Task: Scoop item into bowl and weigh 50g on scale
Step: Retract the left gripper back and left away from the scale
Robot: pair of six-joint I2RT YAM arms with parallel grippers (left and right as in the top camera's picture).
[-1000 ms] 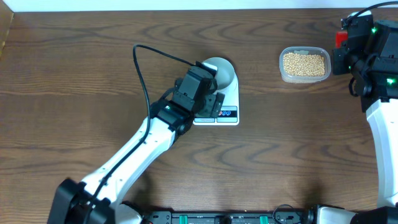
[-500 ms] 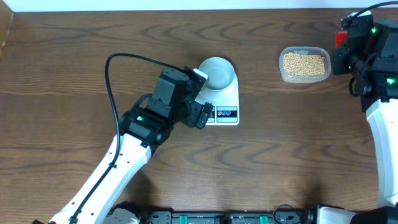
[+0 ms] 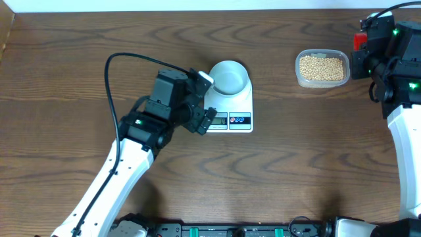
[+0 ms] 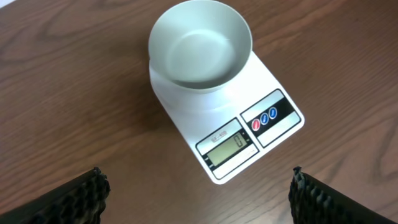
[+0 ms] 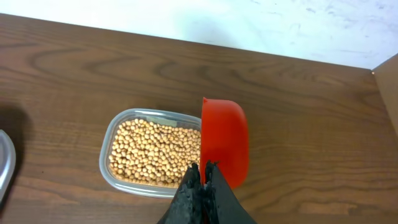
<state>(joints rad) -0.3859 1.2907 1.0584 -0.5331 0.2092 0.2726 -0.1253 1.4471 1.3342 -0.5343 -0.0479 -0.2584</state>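
Note:
The empty white bowl (image 3: 229,77) sits on the white scale (image 3: 234,105); both show in the left wrist view, the bowl (image 4: 200,43) on the scale (image 4: 249,127). My left gripper (image 3: 205,117) is open and empty, just left of the scale, its fingertips (image 4: 199,186) spread wide over bare table. The tan beans (image 3: 321,67) fill a clear tub (image 3: 321,81) at the back right; the beans (image 5: 155,152) also show in the right wrist view. My right gripper (image 5: 204,169) is shut on a red scoop (image 5: 224,140), held above the tub's right end.
The clear tub (image 5: 134,183) stands near the table's back edge, with a white wall behind. A black cable (image 3: 131,62) loops from the left arm over the table. The right arm (image 3: 395,66) stands at the far right.
My left arm has drawn back to the left and toward the front, off the bowl and scale, leaving the bowl on the scale. The right arm has not moved.

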